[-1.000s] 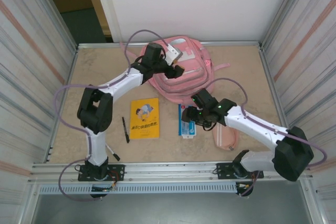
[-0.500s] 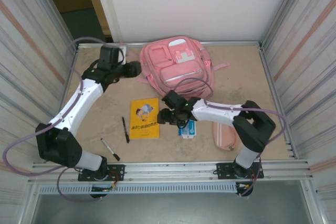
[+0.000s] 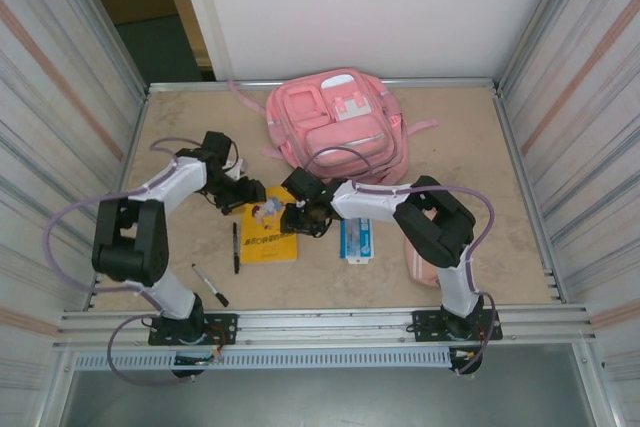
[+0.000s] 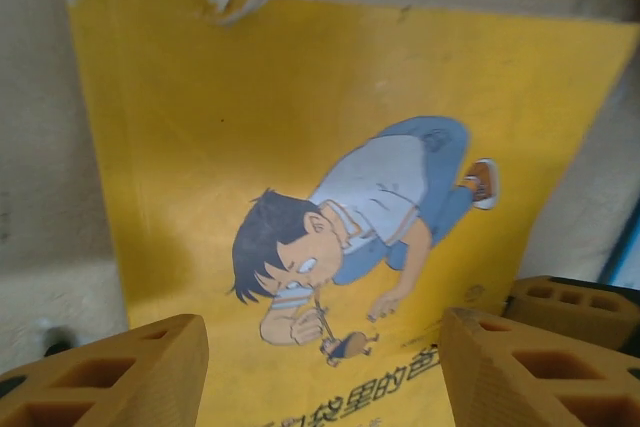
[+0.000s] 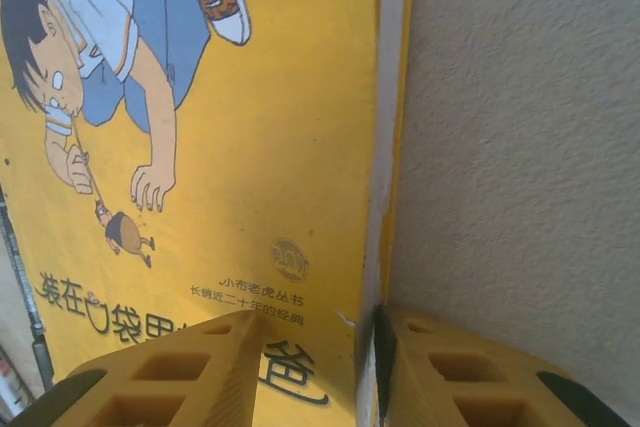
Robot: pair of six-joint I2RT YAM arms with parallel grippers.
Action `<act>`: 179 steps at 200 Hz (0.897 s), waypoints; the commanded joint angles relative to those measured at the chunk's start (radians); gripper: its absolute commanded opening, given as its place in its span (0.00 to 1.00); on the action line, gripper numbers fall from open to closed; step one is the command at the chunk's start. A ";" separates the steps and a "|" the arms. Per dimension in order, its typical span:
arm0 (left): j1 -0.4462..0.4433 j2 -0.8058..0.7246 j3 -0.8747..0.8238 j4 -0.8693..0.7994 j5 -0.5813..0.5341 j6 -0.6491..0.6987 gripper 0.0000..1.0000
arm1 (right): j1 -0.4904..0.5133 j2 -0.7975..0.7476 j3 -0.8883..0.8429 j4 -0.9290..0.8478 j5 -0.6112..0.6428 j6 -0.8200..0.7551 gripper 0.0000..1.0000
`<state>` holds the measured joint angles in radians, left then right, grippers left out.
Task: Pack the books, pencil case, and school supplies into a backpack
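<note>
Yellow paperback – the book with the cartoon kid on the cover – is lying flat on the tan table, roughly at 7 o'clock from the big pink backpack. The backpack sits at the far side, front pockets facing up.

Both arms are on the book. The left gripper is at the book's 11 o'clock corner. On its wrist cam the left gripper has its jaws spread wide and released, the cartoon kid framed between the two orange fingers, nothing pinched.

The right gripper comes in at the book's 2 o'clock side. Its own cam shows the right gripper straddling the book's long edge: one finger over the cover, the other on the table side, right against the page edge. The gap is narrow, but a strip of cover shows between the pads, so honestly I can't tell if it's actually clamped or not.

Other stuff on the table:
- blue-and-white packet just beside the book at 3 o'clock
- pale pink pencil case at 4 o'clock from the packet, half hidden by the right arm
- black pen just beside the book at 9 o'clock
- second pen at 7 o'clock from the book, nearer the front edge
</note>
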<state>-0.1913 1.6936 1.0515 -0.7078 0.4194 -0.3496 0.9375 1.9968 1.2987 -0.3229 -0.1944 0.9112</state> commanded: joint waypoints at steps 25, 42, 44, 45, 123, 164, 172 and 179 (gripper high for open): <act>-0.001 0.049 0.061 -0.040 -0.038 -0.025 0.64 | -0.014 -0.015 -0.078 -0.044 0.050 0.012 0.35; 0.003 0.050 0.074 -0.037 -0.071 -0.042 0.64 | -0.020 -0.020 -0.094 -0.036 0.043 0.006 0.34; 0.003 0.049 0.074 -0.034 -0.073 -0.045 0.65 | -0.021 -0.020 -0.094 -0.036 0.043 0.005 0.34; 0.003 0.049 0.074 -0.033 -0.074 -0.047 0.64 | -0.022 -0.020 -0.094 -0.036 0.042 0.004 0.34; -0.002 0.050 0.057 0.003 -0.147 -0.070 0.65 | -0.025 -0.065 -0.183 0.039 0.040 0.003 0.33; 0.010 0.040 0.041 0.028 -0.182 -0.086 0.66 | -0.022 -0.055 -0.170 0.046 0.064 0.026 0.34; 0.010 0.058 0.047 0.021 -0.166 -0.077 0.66 | -0.024 -0.048 -0.162 0.047 0.071 0.032 0.36; 0.010 0.073 0.050 0.021 -0.147 -0.075 0.66 | -0.026 -0.044 -0.151 0.048 0.072 0.034 0.36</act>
<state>-0.1890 1.7382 1.1015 -0.6861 0.2607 -0.4274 0.9188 1.9305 1.1591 -0.1864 -0.1978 0.9169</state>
